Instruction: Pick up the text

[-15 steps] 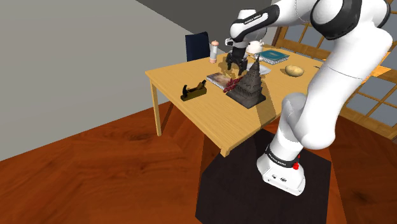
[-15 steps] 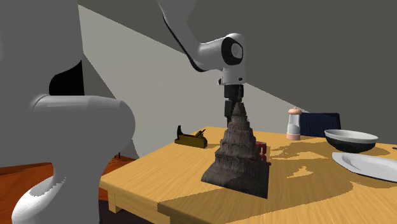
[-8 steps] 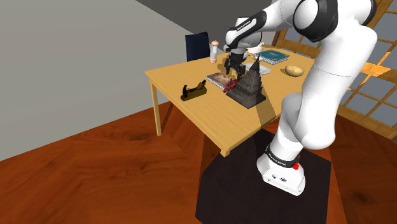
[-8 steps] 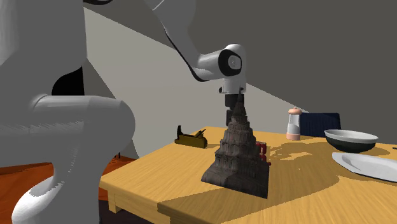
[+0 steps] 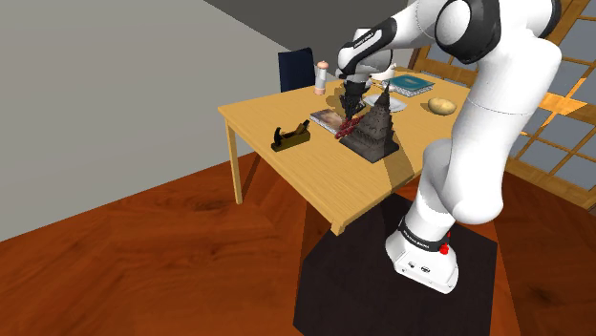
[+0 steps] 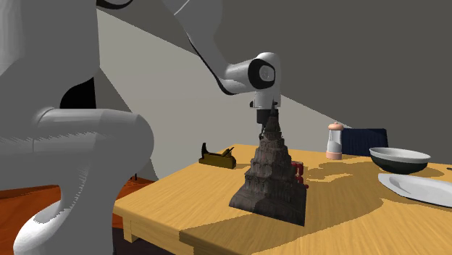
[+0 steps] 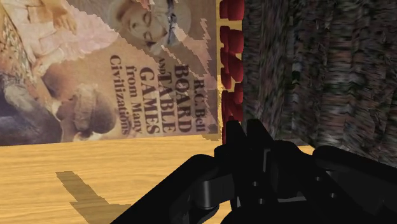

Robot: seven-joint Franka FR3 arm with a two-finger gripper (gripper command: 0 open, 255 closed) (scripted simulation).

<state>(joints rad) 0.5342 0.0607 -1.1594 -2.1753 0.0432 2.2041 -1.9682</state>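
Black fingers (image 7: 245, 146) low, right beside the dark tiered tower (image 5: 374, 129), at the edge of the book (image 7: 127, 70); spread or closed, cannot tell. Book flat on the wooden surface (image 5: 296, 162), just beside the tower on the shoulder view's left, a red object (image 7: 230, 51) between them. Dark hand plane (image 5: 289, 139) farther that way, well apart from the tower.

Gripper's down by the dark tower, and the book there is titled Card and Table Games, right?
No: in the wrist view the book is titled Board and Table Games, not Card. The gripper is down by the dark tower, as you say.
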